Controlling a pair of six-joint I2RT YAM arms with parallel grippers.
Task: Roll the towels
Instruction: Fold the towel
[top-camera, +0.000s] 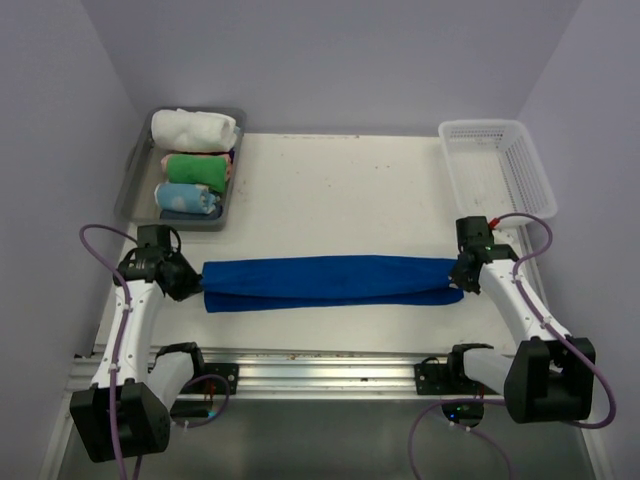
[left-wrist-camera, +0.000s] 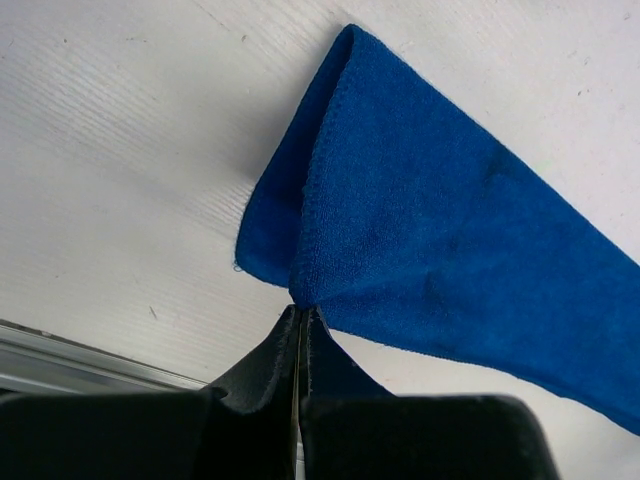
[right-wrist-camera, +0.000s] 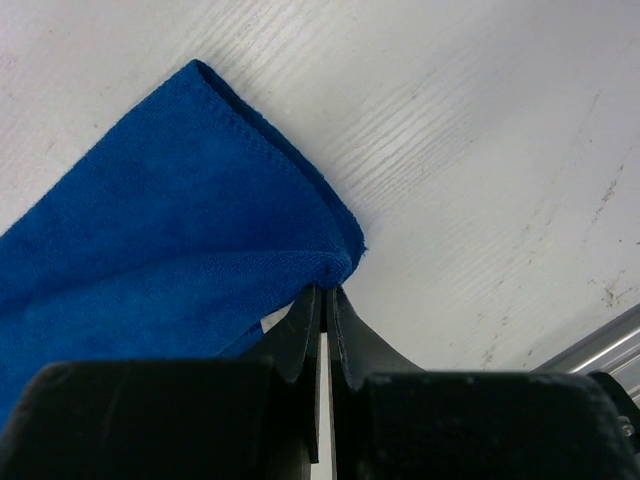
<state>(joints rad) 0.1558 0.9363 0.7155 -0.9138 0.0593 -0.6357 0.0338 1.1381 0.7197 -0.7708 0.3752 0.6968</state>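
The royal blue towel is folded lengthwise into a long narrow band and stretched left to right across the near part of the table. My left gripper is shut on its left end; in the left wrist view the closed tips pinch a corner of the blue cloth. My right gripper is shut on the right end, and the right wrist view shows the tips clamped on the blue corner. The white towel lies rolled at the back of the grey tray.
The grey tray at the back left also holds a rolled green towel and a pale blue dotted one. A white plastic basket stands at the back right. A metal rail runs along the table's near edge.
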